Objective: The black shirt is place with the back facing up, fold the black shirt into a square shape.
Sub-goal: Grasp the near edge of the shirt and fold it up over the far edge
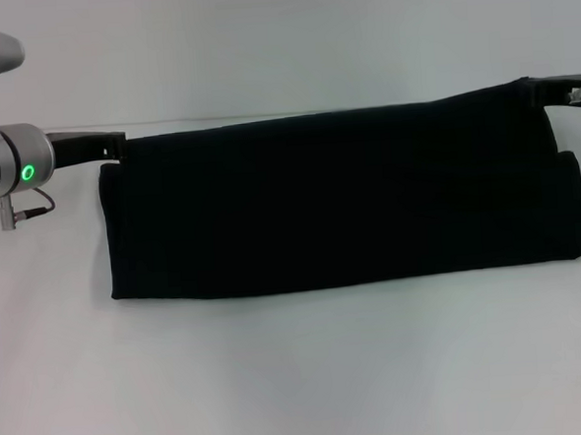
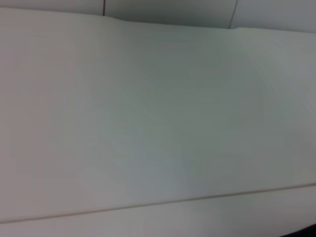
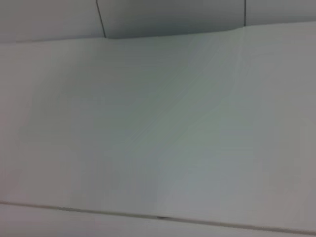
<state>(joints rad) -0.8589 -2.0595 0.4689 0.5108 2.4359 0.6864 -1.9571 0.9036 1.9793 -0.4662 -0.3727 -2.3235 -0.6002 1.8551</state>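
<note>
Both end effectors at the far corners of the black shirt.

The left end effector meets the shirt's far left corner and the right end effector its far right corner; both are clamped on the cloth. The shirt stretches between them as a wide band, reaching nearward over the white bench.

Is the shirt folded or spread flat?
Folded: the shirt is a long strip, a second layer showing under its top edge at both ends.
</note>
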